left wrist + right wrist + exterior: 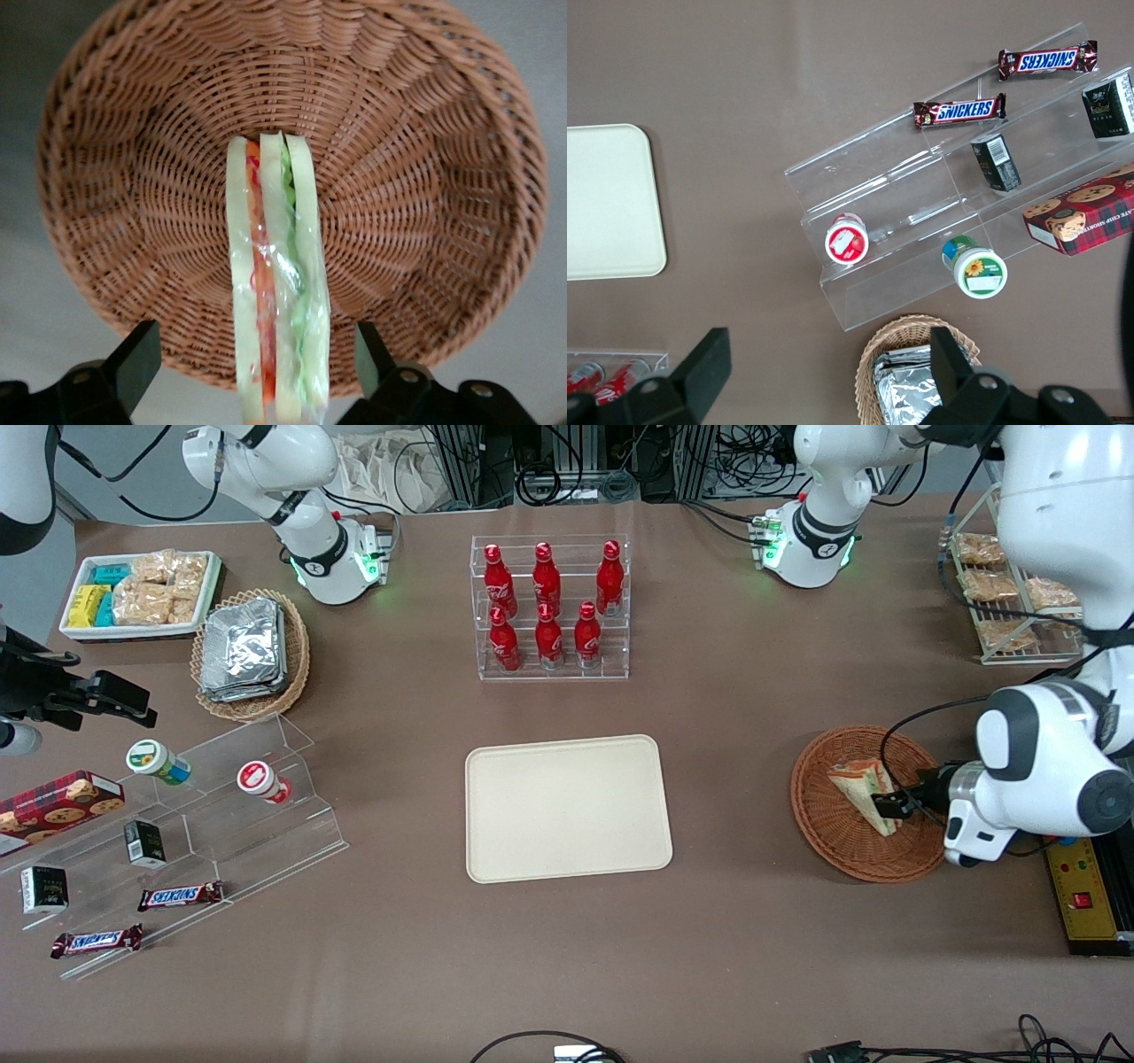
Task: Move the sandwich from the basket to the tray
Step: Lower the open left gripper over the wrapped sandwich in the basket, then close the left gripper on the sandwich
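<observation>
The sandwich is a pale wedge with red-orange and green layers, standing on edge in the round reddish-brown wicker basket toward the working arm's end of the table. My left gripper is low over the basket with its black fingers either side of the sandwich. In the left wrist view the gripper is open: the fingers stand apart from the sandwich with a gap on each side, above the basket. The cream-beige tray lies bare at the table's middle.
A clear rack of red bottles stands farther from the camera than the tray. A wire rack of snack packets and a yellow control box flank the working arm. A tan basket of foil packets and an acrylic shelf lie toward the parked arm's end.
</observation>
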